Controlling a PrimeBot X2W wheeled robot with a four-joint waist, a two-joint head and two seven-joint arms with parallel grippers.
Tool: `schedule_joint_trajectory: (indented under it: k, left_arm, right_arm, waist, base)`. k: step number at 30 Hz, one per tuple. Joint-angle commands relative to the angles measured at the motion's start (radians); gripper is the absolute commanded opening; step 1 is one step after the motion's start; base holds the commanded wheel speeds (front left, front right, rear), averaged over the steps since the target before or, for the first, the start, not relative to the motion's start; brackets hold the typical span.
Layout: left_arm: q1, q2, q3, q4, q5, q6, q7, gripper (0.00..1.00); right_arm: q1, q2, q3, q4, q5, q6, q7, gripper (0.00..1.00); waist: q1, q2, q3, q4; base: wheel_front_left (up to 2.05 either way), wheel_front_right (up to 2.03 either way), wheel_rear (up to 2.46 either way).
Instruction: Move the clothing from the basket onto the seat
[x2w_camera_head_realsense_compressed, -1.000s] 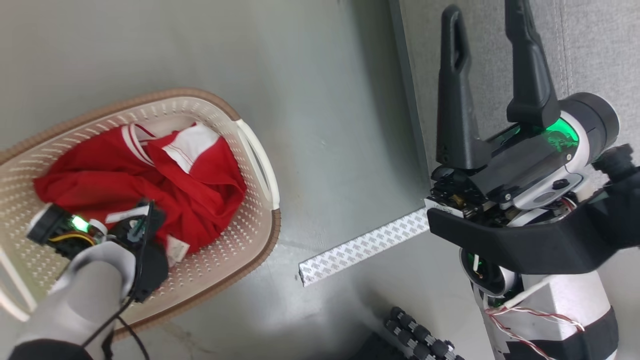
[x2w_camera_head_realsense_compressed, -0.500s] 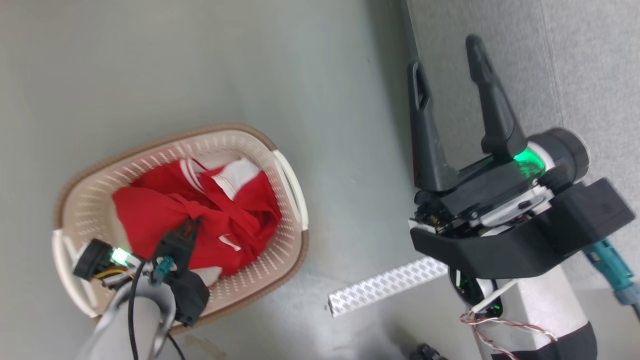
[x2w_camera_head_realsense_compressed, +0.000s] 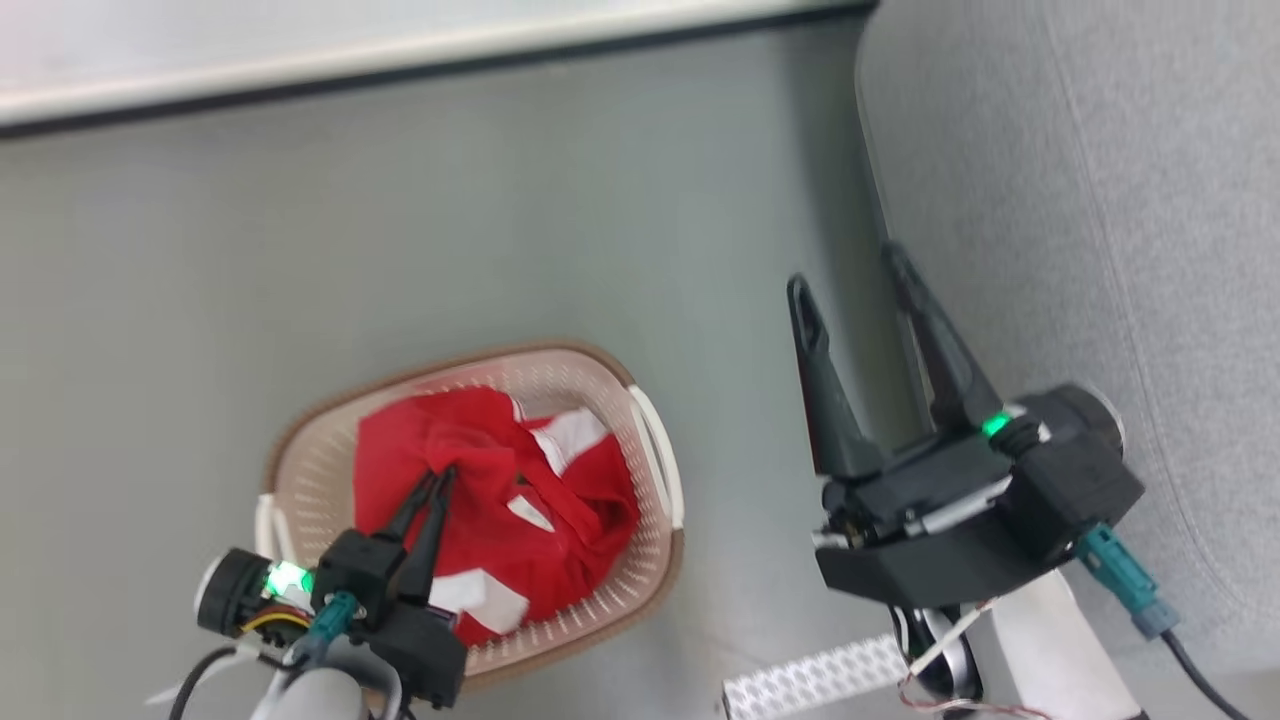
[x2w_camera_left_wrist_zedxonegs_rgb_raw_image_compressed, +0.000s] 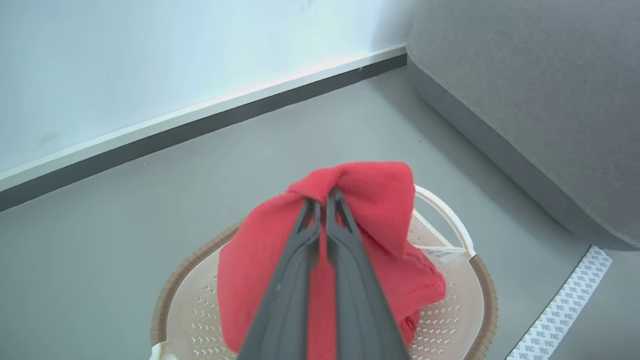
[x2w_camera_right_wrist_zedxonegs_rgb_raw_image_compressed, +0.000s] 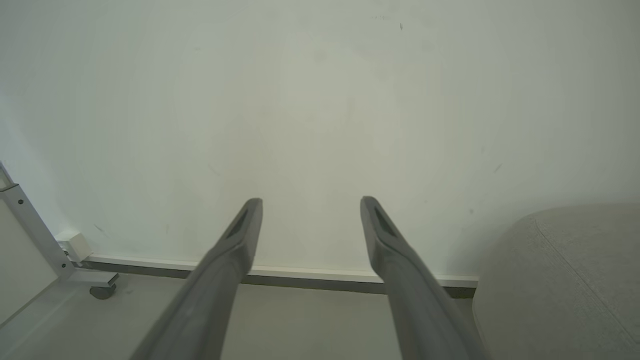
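The cream basket with a brown rim sits on the grey floor, holding red clothing with white panels. My left gripper is shut on a fold of the red clothing and holds it lifted above the basket. My right gripper is open and empty, hanging beside the front edge of the grey seat. In the right wrist view its fingers point at a pale wall, with the seat at the lower right.
A white patterned strip lies on the floor between basket and seat. A wall with a dark skirting runs along the far side. A metal frame leg with a caster stands at the left by the wall.
The head camera has pulled back and up, so the basket looks smaller. My left gripper has come up out of the basket with red fabric pinched in its tips. The right gripper stays open.
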Motion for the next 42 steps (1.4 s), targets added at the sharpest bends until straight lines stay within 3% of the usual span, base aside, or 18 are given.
schedule_joint_trajectory:
  k: [1, 10, 24, 30, 42]
  left_arm:
    - [0.025, -0.003, 0.007, -0.018, -0.009, -0.001, -0.006, 0.00]
    - [0.125, -0.031, 0.063, -0.188, -0.024, -0.012, -0.006, 0.00]
    - [0.185, -0.050, 0.094, -0.388, 0.016, -0.036, -0.006, 0.00]
    - [0.142, -0.052, 0.074, -0.417, 0.041, -0.062, -0.006, 0.00]
    - [0.021, -0.102, -0.002, -0.418, 0.060, -0.080, -0.006, 0.00]
  right_arm:
    - [0.021, -0.010, -0.001, 0.011, -0.002, 0.001, -0.001, 1.00]
    - [0.121, -0.043, -0.001, 0.068, 0.022, 0.001, -0.001, 1.00]
    - [0.254, -0.081, 0.071, 0.157, 0.064, 0.001, -0.001, 1.00]
    - [0.271, -0.093, 0.101, 0.172, 0.078, 0.001, -0.001, 1.00]
    - [0.203, -0.115, 0.287, 0.204, 0.167, 0.001, -0.001, 1.00]
  waist:
    - [0.0003, 0.0001, -0.100, 0.067]
    - [0.0003, 0.0001, -0.245, 0.105]
    - [0.0003, 0.0001, -0.439, 0.103]
    - [0.0003, 0.0001, -0.463, 0.097]
    - [0.0003, 0.0001, -0.476, 0.070]
  base:
    - [0.00, 0.00, 0.00]
    - [0.00, 0.00, 0.00]
    - [0.00, 0.00, 0.00]
    - [0.00, 0.00, 0.00]
    - [0.00, 0.00, 0.00]
